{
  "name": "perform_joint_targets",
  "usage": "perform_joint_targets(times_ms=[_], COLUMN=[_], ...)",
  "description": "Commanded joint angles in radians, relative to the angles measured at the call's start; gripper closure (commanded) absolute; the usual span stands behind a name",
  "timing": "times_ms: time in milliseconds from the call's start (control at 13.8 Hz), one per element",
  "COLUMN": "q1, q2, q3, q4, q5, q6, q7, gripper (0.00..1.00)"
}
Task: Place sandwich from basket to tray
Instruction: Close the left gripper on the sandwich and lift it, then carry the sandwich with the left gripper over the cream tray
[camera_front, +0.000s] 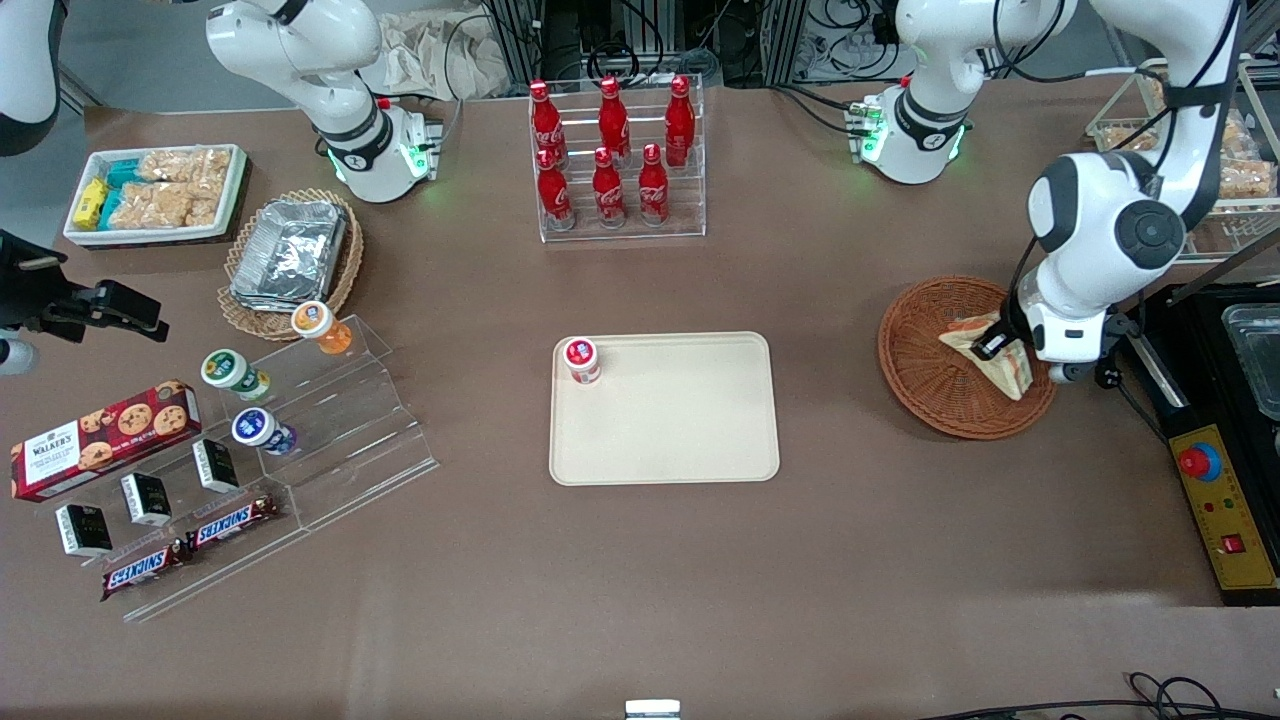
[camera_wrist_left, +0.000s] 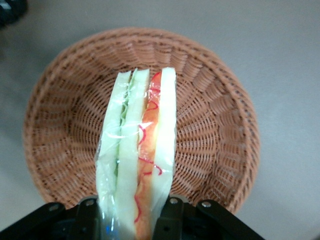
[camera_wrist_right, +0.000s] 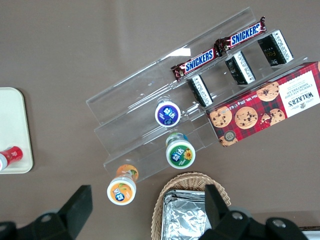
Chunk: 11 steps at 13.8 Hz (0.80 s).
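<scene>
The sandwich (camera_front: 1008, 372), a wrapped wedge of white bread with green and red-orange layers (camera_wrist_left: 140, 135), is held above the round reddish-brown basket (camera_front: 925, 375) toward the working arm's end of the table. My left gripper (camera_front: 990, 343) is above the basket, shut on the sandwich, with a black finger (camera_wrist_left: 170, 212) pressed against each bread face. The wicker basket floor (camera_wrist_left: 210, 130) shows all around the wedge. The beige tray (camera_front: 680, 430) lies mid-table, well apart from the basket, with a small red-capped cup (camera_front: 581, 360) standing in one corner.
A clear rack of red cola bottles (camera_front: 615, 160) stands farther from the front camera than the tray. Toward the parked arm's end are an acrylic step stand (camera_front: 330, 430) with cups and snack bars, a cookie box (camera_front: 100, 438) and a tan basket of foil containers (camera_front: 290, 255). A yellow control box (camera_front: 1225, 510) sits near the basket.
</scene>
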Motion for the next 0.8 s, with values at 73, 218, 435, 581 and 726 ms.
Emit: perform_joint_targets(times_ms=[73, 218, 435, 581, 726], q1=[-0.007, -0.007, -0.007, -0.007, -0.007], q2=[0.025, 0.06, 0.125, 0.175, 0.237], q3=[-0.056, -0.109, -0.24, -0.319, -0.389], q4=[0.264, 0.385, 0.488, 0.547, 0.593], q5=[0.03, 0.025, 0.02, 0.016, 0.026], q6=[-0.294, -0.375, -0.376, -0.375, -0.361], q7=[-0.025, -0.02, -0.031, -0.038, -0.038], gripper=[0.64, 0.64, 0.63, 0.62, 0.62])
